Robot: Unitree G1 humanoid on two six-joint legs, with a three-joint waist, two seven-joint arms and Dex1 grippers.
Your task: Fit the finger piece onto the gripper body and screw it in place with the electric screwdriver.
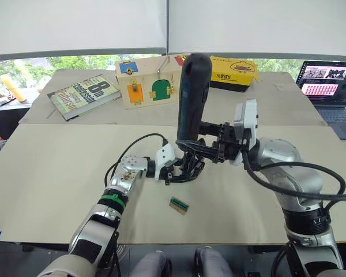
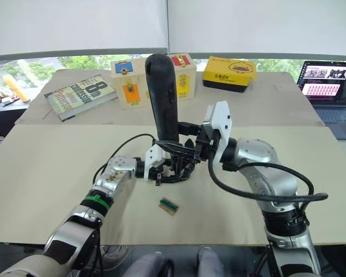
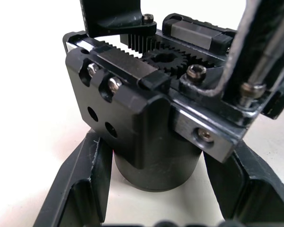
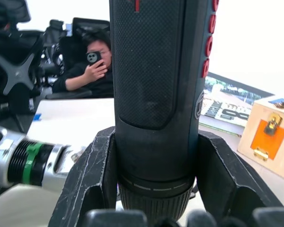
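The gripper body (image 3: 146,94), a black block with gear, racks and screws, sits just above the table at the middle, and my left gripper (image 1: 181,170) is shut on its round base. Both left fingers (image 3: 80,179) flank that base. My right gripper (image 1: 206,151) is shut on the lower end of the electric screwdriver (image 1: 193,95), which stands nearly upright over the body. Its thin metal bit (image 3: 262,52) comes down onto a screw at the body's edge. A black part (image 3: 111,16) rises from the far rack; I cannot tell whether it is the finger piece.
A small green block (image 1: 179,205) lies on the table in front of the grippers. At the back are a book (image 1: 83,95), a wooden lock box (image 1: 147,81), a yellow box (image 1: 233,72) and a laptop (image 1: 328,81). A person (image 4: 92,61) holds a phone.
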